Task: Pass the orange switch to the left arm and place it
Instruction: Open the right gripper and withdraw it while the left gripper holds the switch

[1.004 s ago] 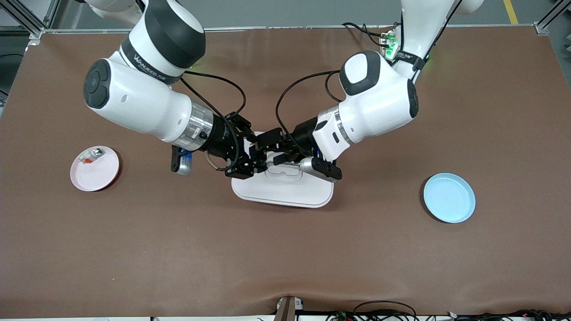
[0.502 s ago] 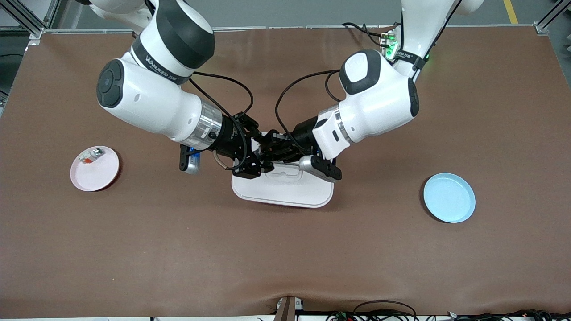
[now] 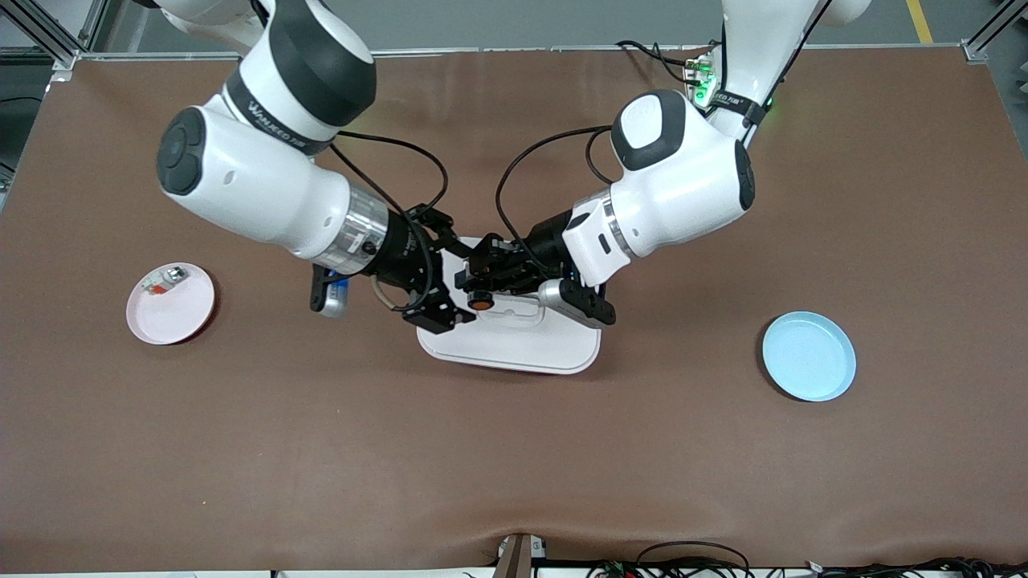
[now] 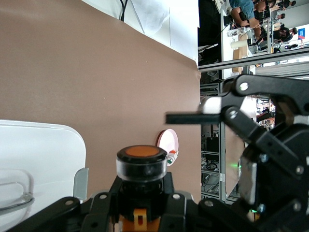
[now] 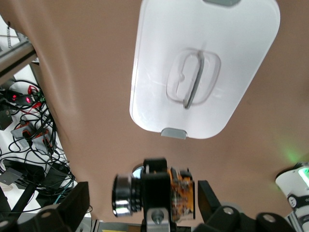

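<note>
The orange switch [image 3: 481,302] hangs over the white box [image 3: 514,345], with my left gripper [image 3: 480,291] shut on its black body. In the left wrist view the switch [image 4: 141,153] stands between my left gripper's [image 4: 141,212] jaws, orange face outward. My right gripper [image 3: 444,281] is open over the box's edge toward the right arm's end. Its fingers [image 5: 72,205] stand wide on either side of the switch [image 5: 126,195] and do not touch it. The box [image 5: 203,67] lies below with its recessed handle showing.
A pink plate [image 3: 173,321] holding a small white-silver part [image 3: 165,279] sits toward the right arm's end. A light blue plate [image 3: 809,356] sits toward the left arm's end. Both arms lean in over the table's middle.
My left gripper closed on the switch. My right gripper let go, opened wide and drew back a little toward its own end; the switch's orange face now shows.
</note>
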`<state>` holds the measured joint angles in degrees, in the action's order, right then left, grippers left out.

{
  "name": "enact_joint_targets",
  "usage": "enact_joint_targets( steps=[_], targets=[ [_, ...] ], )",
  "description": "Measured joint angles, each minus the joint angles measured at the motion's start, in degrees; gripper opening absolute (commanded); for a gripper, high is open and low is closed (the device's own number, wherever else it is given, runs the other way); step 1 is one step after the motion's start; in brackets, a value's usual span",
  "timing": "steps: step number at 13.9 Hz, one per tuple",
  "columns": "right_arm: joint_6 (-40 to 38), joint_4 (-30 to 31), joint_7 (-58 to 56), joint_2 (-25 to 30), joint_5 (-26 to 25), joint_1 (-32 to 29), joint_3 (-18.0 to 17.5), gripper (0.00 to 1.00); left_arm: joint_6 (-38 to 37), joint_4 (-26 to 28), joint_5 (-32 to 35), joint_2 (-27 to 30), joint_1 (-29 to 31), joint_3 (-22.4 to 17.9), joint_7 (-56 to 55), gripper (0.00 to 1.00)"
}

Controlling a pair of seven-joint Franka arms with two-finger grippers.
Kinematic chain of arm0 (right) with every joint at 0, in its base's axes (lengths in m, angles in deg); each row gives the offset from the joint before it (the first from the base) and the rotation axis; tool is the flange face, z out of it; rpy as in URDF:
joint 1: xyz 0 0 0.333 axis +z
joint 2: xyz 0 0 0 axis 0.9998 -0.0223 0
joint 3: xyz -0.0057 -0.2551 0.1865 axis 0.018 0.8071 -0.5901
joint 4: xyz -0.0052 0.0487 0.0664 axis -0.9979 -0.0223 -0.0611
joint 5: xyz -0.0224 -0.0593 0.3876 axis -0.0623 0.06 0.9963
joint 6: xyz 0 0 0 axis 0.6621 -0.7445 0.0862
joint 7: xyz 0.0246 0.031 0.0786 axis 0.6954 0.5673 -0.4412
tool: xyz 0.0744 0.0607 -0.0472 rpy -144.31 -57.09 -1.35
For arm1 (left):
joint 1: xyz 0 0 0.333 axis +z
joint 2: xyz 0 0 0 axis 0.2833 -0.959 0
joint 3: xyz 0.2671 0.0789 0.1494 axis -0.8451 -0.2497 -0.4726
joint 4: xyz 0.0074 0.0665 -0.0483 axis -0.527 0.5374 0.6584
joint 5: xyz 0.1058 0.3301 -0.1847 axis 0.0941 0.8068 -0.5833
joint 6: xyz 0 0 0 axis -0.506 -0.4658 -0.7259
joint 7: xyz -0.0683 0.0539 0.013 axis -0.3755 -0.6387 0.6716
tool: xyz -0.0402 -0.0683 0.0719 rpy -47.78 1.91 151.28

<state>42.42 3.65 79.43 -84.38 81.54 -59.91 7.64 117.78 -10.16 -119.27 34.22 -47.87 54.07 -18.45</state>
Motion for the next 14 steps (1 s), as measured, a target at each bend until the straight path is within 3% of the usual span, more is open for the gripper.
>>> enact_joint_targets(
  steps=[4, 7, 11, 14],
  targets=[
    [-9.64, -1.07, -15.05, 0.43, 0.00, -5.49, 0.35, 1.00, -0.68, 0.22, 4.23, 0.24, 0.30, -0.14, 0.27, 0.05],
    [-19.59, -1.62, -30.44, 1.78, -0.66, -10.94, 0.66, 1.00, -4.56, 1.00, 15.24, 1.66, 0.81, -0.30, -0.32, 0.05],
    [-27.31, -1.73, -49.22, 3.39, -5.90, -16.21, 0.80, 1.00, -13.80, 1.49, 28.48, 5.23, 2.89, -0.49, -6.83, 0.05],
    [-32.34, -1.73, -66.06, 4.18, -12.60, -19.96, 0.88, 1.00, -22.13, 1.58, 33.93, 8.17, 5.60, -0.68, -8.42, 0.05]
  ],
)
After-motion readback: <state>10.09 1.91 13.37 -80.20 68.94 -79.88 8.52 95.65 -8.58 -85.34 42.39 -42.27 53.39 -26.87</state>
